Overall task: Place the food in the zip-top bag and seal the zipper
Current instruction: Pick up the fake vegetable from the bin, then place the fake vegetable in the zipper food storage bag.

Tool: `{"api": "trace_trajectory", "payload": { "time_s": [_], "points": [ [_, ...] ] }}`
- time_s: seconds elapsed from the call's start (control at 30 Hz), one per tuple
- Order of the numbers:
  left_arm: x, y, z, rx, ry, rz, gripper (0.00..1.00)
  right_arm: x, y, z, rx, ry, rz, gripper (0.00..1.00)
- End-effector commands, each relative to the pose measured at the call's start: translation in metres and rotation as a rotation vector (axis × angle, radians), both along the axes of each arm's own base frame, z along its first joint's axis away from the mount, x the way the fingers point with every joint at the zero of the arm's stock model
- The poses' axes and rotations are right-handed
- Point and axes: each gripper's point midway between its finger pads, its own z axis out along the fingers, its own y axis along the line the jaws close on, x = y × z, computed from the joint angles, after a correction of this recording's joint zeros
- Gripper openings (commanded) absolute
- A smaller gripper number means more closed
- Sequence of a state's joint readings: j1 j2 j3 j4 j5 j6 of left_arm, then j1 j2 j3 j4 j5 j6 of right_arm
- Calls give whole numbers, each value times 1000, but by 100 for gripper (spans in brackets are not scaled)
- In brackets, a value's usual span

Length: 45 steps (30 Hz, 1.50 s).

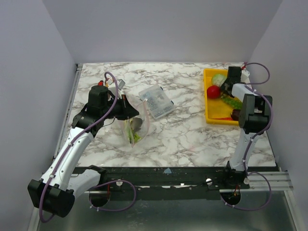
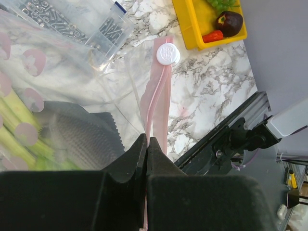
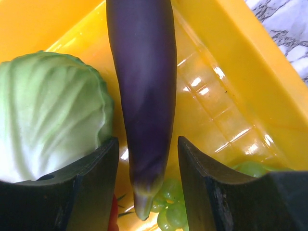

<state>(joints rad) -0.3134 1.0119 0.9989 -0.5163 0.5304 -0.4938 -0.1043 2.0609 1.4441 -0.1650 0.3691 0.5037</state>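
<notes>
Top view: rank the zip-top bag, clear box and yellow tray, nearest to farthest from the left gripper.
1. zip-top bag, pinched in the left gripper.
2. clear box, just right of it.
3. yellow tray, far right.

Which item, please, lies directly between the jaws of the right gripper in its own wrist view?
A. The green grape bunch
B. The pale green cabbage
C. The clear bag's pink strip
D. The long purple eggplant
D: the purple eggplant runs lengthwise down the gap between the dark jaws of the right gripper, with the cabbage off to one side of them.
</notes>
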Motion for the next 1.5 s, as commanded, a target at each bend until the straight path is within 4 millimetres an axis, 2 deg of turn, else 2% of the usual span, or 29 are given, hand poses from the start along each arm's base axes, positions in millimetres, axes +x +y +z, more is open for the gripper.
{"api": "trace_trajectory", "payload": {
  "time_s": [0.0,0.13,0.23,0.33,0.47,0.53,0.7,0.8,0.87,0.93,1.07,1.27,1.47],
  "points": [
    [6,4,4,11,-41,21,0,7,-1,-19,11,25,17,54],
    [7,4,2,13,-35,20,0,9,2,-28,22,49,38,49],
    [7,4,1,15,-33,22,0,7,3,-20,25,38,44,44],
    [8,4,-1,18,-31,24,0,8,11,-4,51,3,80,40],
    [9,4,-1,18,-27,24,0,6,20,25,82,-44,114,21],
    [9,4,-3,20,-22,24,0,0,20,40,81,-68,103,17],
    [10,4,-4,20,-19,26,0,-24,28,73,112,-131,93,14],
    [9,4,-4,20,-17,24,0,-45,42,81,175,-159,115,3],
    [10,4,-4,19,-19,24,0,-58,61,82,262,-187,158,0],
    [10,4,-4,20,-19,24,0,-70,88,83,377,-223,240,0],
    [9,2,-4,13,-17,18,0,-98,158,99,670,-265,469,0],
    [9,3,-4,16,-18,21,0,-143,231,126,658,-221,709,0],
    [11,5,-5,24,-16,31,0,-216,295,140,717,-151,949,0]
  ]
}}
